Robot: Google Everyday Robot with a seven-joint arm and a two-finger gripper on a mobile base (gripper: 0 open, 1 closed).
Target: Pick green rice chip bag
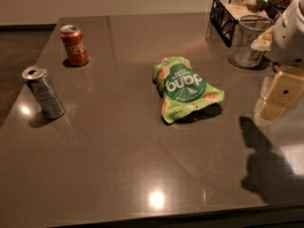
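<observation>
- Bench (118, 165): dark, glossy.
- Left: silver can (42, 92), upright near the edge. Red can (74, 44), upright, farther back.
- Centre: green rice chip bag (186, 89), lying flat and crinkled, well apart from both cans.
- Right rear: wire basket (232, 11) and round cup (249, 44).
- Right edge: tool (279, 98), apart from the bag. It is open.
- Risks: slick foil may slip from a shallow pinch; a low approach may shove the bag along the bench.
</observation>
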